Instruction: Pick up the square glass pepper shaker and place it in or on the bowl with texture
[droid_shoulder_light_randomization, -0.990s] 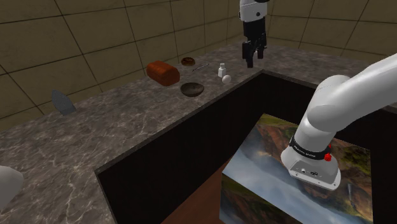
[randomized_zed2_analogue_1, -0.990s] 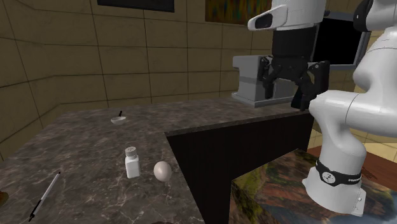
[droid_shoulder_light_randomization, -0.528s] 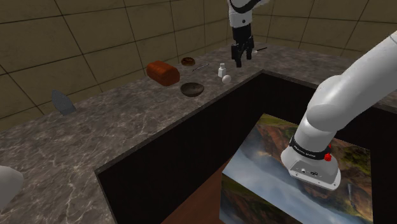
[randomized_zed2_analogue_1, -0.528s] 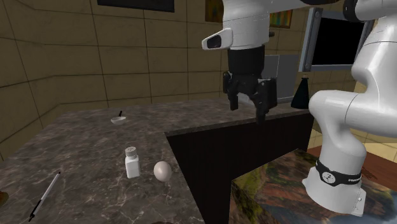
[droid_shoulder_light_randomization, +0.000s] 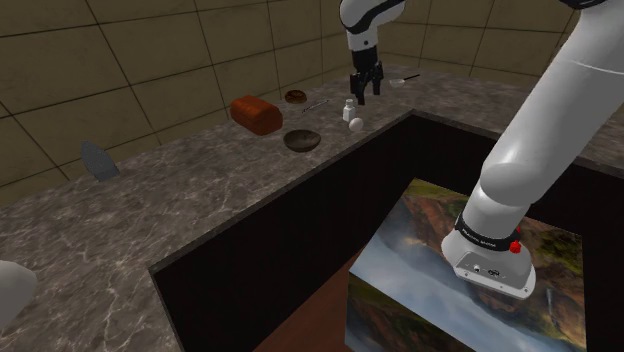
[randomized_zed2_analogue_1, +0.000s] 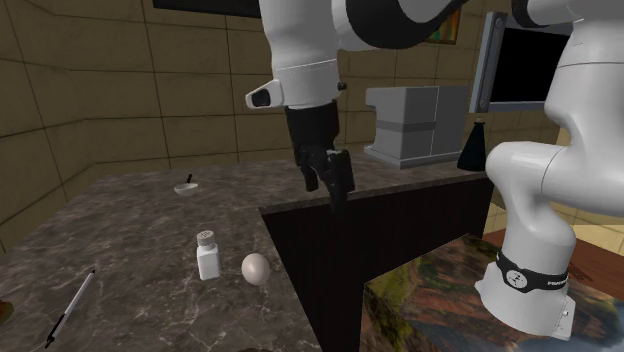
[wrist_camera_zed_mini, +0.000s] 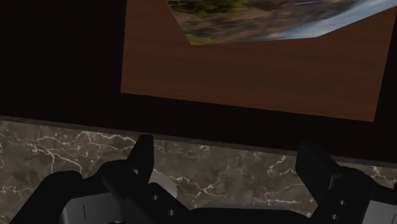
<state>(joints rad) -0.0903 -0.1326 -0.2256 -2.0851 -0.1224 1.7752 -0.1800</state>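
Observation:
The pepper shaker (droid_shoulder_light_randomization: 349, 108) is a small white square bottle with a grey cap (randomized_zed2_analogue_1: 208, 254), upright on the marble counter near its inner edge. A white egg (droid_shoulder_light_randomization: 356, 123) (randomized_zed2_analogue_1: 256, 267) lies right beside it. A dark brown bowl (droid_shoulder_light_randomization: 301, 140) sits on the counter to the shoulder view's left of the shaker, and a smaller brown bowl (droid_shoulder_light_randomization: 295, 97) stands farther back. My gripper (droid_shoulder_light_randomization: 362, 88) (randomized_zed2_analogue_1: 328, 180) hangs open above the counter edge, just beyond the shaker and apart from it. Nothing is between the fingers (wrist_camera_zed_mini: 143, 156), which stand wide apart.
A brown loaf (droid_shoulder_light_randomization: 256, 114) lies behind the bowl, with a pen (randomized_zed2_analogue_1: 70, 308) near the smaller bowl. A small dish (randomized_zed2_analogue_1: 185, 186) and a grey appliance (randomized_zed2_analogue_1: 420, 122) stand farther along the counter (droid_shoulder_light_randomization: 180, 190). My picture-covered stand (droid_shoulder_light_randomization: 440, 260) fills the recess.
The arm has swung toward the shoulder view's left and come down, bringing the gripper from over the counter's far corner to above the counter's inner edge, still short of the shaker and egg. The fingers stayed open.

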